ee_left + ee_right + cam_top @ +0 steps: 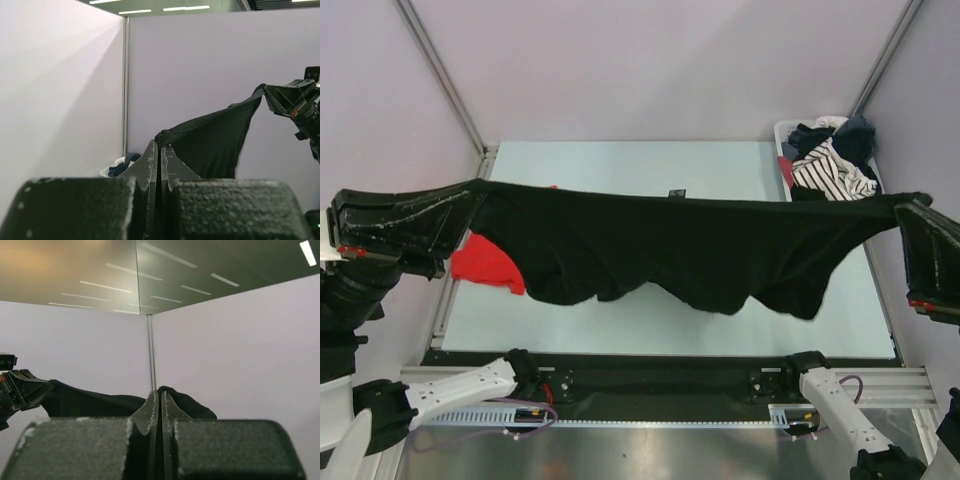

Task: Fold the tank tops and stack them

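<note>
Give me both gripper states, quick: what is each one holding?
Left gripper: shut on one end of the black tank top.
Right gripper: shut on its other end.

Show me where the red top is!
In the top view, the red tank top lies at the left of the table, near the left hand, partly hidden under the stretched black tank top.

Red tank top mostly behind hanging black tank top
</note>
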